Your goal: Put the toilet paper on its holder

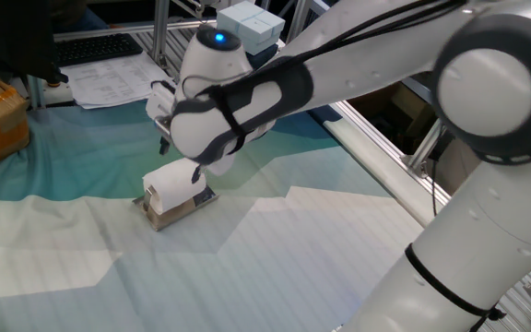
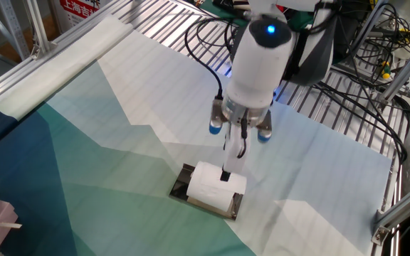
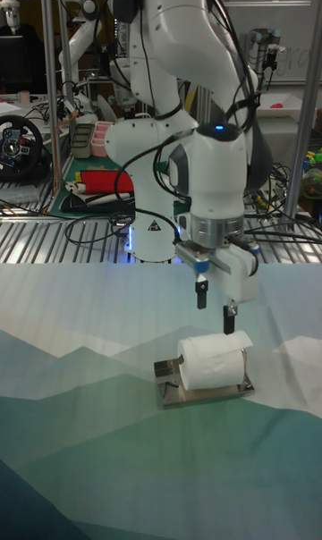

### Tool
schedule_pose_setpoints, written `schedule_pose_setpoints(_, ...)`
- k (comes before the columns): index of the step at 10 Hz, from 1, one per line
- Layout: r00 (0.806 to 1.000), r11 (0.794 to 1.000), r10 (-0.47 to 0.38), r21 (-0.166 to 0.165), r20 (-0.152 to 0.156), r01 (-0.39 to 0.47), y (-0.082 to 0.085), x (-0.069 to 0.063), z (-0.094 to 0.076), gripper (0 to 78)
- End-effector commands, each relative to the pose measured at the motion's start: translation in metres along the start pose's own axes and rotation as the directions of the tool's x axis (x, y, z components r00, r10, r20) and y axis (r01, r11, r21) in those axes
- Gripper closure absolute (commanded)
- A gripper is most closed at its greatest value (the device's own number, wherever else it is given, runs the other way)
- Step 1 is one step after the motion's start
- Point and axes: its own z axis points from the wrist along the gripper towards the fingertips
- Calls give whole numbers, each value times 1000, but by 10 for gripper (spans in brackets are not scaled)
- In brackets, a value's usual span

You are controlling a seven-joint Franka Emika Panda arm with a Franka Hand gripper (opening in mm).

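Your tabletop (image 2: 347, 185) is covered by a cloth (image 2: 84, 142) printed in white, teal and dark blue angular patches, lightly wrinkled. On the cloth, well away from every edge, you have the holder (image 3: 204, 389) lying flat, with the toilet paper (image 3: 211, 361) resting on it.

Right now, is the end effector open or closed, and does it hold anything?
End effector: open, holding nothing; it is above the toilet paper roll, which lies on the holder.
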Motion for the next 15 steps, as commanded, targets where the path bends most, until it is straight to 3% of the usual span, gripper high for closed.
schedule_pose_setpoints(1,990,990,-142,1,-2,142,-3,-5,-16,0)
schedule_pose_setpoints(2,969,969,-245,8,-9,245,-5,-10,-20,0)
schedule_pose_setpoints(5,897,896,-441,38,-23,442,-14,-30,-22,0)
schedule_pose_setpoints(10,807,804,-588,73,-46,590,-15,-68,-26,0)
schedule_pose_setpoints(12,780,777,-623,76,-55,625,-15,-79,-25,0)
schedule_pose_setpoints(14,723,718,-688,88,-67,691,-17,-91,-26,0)
schedule_pose_setpoints(15,709,703,-703,92,-67,705,-18,-93,-26,0)
